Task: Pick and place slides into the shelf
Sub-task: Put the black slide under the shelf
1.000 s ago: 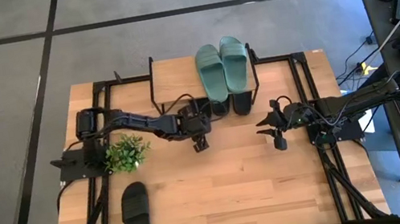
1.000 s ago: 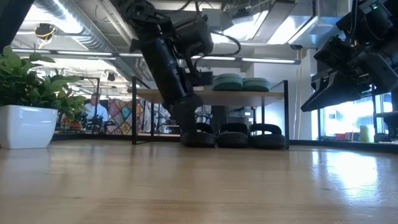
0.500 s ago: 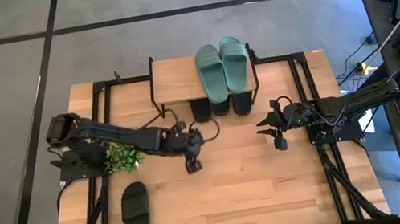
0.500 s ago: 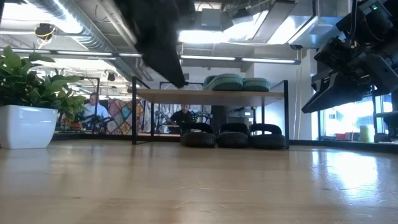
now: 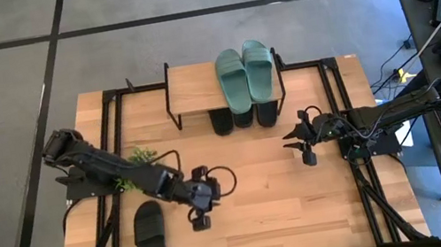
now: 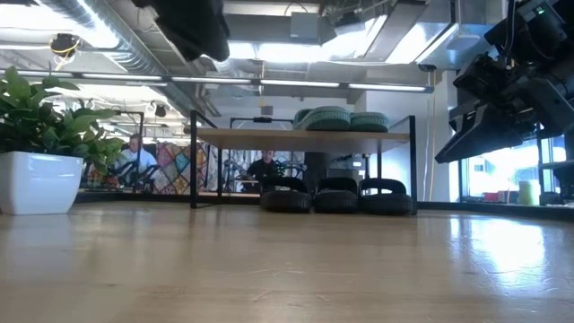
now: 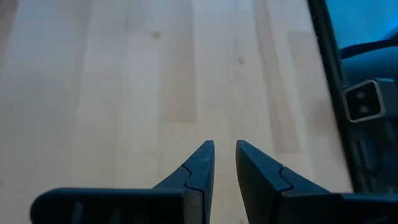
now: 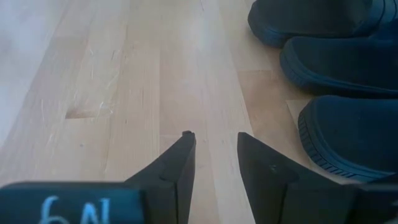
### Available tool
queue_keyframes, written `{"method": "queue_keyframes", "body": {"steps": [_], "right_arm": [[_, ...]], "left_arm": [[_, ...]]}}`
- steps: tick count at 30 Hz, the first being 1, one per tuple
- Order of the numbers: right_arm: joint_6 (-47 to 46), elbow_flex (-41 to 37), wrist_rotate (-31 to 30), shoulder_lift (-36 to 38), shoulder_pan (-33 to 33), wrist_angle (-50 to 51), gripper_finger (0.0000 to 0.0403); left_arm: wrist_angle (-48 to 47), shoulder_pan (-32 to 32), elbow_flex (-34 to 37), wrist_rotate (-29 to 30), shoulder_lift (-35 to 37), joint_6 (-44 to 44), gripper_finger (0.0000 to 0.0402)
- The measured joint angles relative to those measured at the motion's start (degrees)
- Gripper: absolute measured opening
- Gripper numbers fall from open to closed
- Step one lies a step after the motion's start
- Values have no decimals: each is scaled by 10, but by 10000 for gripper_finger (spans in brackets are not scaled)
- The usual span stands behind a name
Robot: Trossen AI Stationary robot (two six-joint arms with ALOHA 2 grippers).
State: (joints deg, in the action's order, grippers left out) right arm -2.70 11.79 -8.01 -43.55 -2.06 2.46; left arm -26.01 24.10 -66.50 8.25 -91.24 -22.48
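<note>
left gripper (image 5: 200, 222) hung with jaws slightly apart, empty, a black slide (image 5: 150, 238) just beside. right gripper (image 5: 305, 152) waited near the shelf (image 5: 194, 92), jaws slightly apart.

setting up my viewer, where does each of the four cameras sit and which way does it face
High: overhead, straight down on the table, shelf, both arms.
Low: table height, level toward the shelf; arm parts hang from above.
Left wrist: past the left gripper onto bare wood.
Right wrist: past the right gripper at three black slides.
High and low share the green slides.
</note>
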Motion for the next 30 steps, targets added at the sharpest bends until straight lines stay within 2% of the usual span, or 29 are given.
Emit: {"method": "queue_keyframes", "body": {"steps": [6, 13, 16, 19, 26, 30], "right_arm": [[3, 0, 0, 0, 0, 0, 122], [4, 0, 0, 0, 0, -6, 122], [11, 0, 0, 0, 0, -14, 122], [14, 0, 0, 0, 0, -14, 122], [14, 0, 0, 0, 0, -14, 122], [15, 0, 0, 0, 0, -14, 122]], "left_arm": [[-1, 20, 0, 1, 0, -43, 75], [-2, 27, 0, 14, -5, -56, 156], [-10, 25, 0, 22, -3, -74, 178], [-28, 41, 0, 35, 2, -101, 185], [-164, 109, 0, 131, 1, -219, 187], [-222, 153, 0, 148, 1, -278, 187]]}}
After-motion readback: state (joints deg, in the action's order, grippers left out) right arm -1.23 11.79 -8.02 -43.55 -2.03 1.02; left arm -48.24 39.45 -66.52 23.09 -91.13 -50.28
